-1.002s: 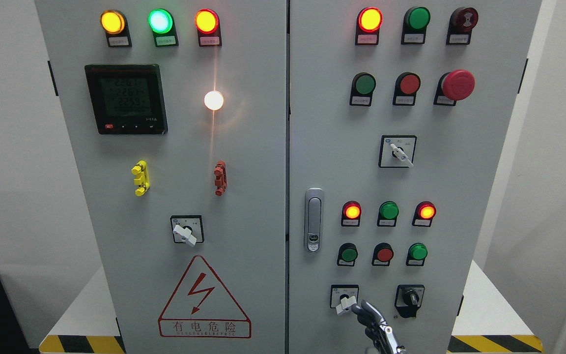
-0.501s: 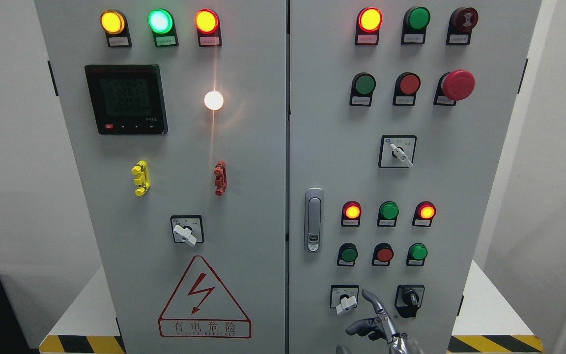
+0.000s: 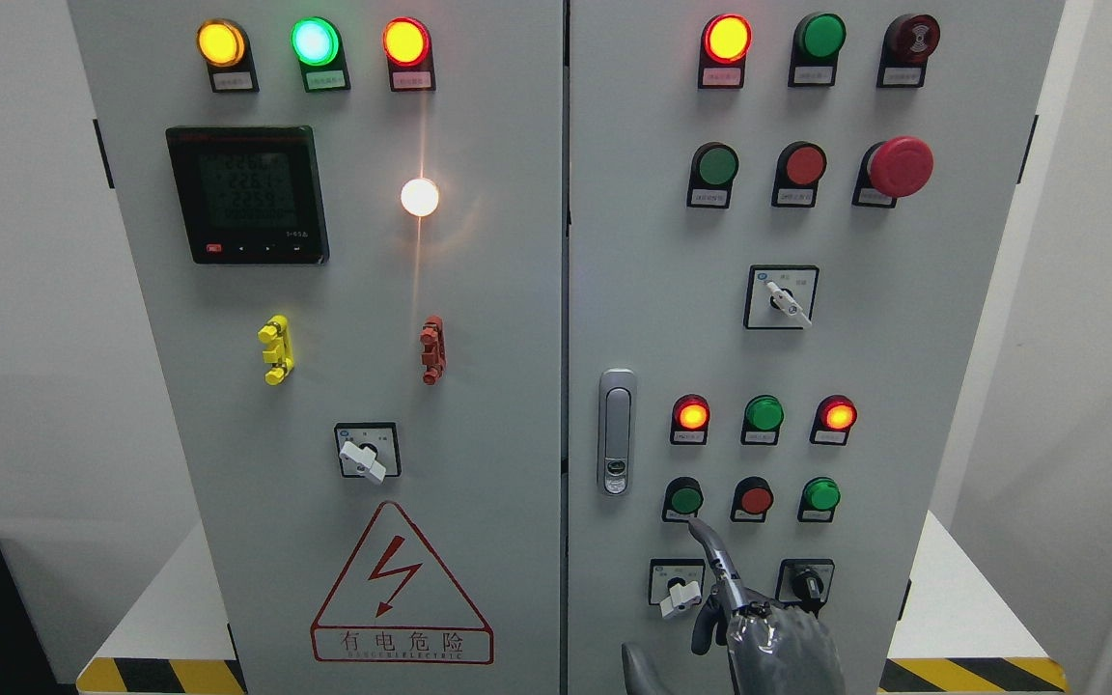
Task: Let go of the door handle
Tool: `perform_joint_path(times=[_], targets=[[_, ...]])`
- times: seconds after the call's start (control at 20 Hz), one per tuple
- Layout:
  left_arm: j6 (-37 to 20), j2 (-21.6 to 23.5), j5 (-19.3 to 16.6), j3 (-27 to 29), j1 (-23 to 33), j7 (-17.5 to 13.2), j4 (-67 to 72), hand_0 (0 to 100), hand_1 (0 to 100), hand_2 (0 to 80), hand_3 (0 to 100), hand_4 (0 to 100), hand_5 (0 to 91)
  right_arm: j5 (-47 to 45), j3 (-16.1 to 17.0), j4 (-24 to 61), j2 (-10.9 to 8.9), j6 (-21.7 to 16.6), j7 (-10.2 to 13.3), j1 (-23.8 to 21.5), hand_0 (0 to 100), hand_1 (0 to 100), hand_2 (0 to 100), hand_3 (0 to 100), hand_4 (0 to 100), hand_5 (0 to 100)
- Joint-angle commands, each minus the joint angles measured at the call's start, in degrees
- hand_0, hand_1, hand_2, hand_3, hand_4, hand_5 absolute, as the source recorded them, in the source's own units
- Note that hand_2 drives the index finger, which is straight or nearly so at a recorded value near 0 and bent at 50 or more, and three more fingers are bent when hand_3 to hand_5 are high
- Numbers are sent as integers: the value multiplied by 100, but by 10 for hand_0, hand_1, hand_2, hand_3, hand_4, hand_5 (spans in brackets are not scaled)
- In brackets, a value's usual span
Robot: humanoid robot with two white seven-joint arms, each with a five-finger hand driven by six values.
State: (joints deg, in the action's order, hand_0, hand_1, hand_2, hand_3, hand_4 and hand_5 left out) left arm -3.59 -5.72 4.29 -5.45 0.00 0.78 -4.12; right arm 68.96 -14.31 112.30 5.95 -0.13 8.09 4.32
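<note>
A tall pale-grey metal cabinet with 2 doors fills most of the frame, its centre seam running top to bottom just right of the middle. On the right door, close beside that seam and a little below mid-height, sits the upright silver oval door handle; nothing touches it.

At the bottom edge, right of the middle, rises the grey robot right hand. Its index finger is stretched up and to the left, the tip just under a round green push button in the lower row of 3, while the other fingers are curled in and hold nothing. The hand is well below and to the right of the handle.

Just left of the hand is a small white rotary switch in a black square frame. In the lower left of the frame, the left door carries a red triangular lightning warning sign.
</note>
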Motion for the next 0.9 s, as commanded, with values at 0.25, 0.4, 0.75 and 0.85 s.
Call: perform_joint_path(times=[0.25, 0.4, 0.75, 0.85], targets=[[-1, 1, -7, 0, 97, 1, -1, 120, 556, 0, 0, 0, 0, 1277, -380, -911, 170, 284, 106, 535, 237, 194, 76, 1000, 1000, 1000], [-1, -8, 2, 0, 97, 1, 8, 120, 556, 0, 0, 0, 0, 1322, -397, -1078, 170, 426, 106, 737, 239, 191, 74, 1000, 1000, 1000], [-1, 1, -7, 0, 97, 1, -1, 120, 556, 0, 0, 0, 0, 1436, -512, -1263, 179, 461, 88, 1062, 245, 189, 73, 1000, 1000, 1000], [-1, 1, 2, 0, 97, 1, -1, 120, 556, 0, 0, 0, 0, 1453, -503, -1324, 179, 522, 88, 1098, 246, 190, 73, 1000, 1000, 1000]])
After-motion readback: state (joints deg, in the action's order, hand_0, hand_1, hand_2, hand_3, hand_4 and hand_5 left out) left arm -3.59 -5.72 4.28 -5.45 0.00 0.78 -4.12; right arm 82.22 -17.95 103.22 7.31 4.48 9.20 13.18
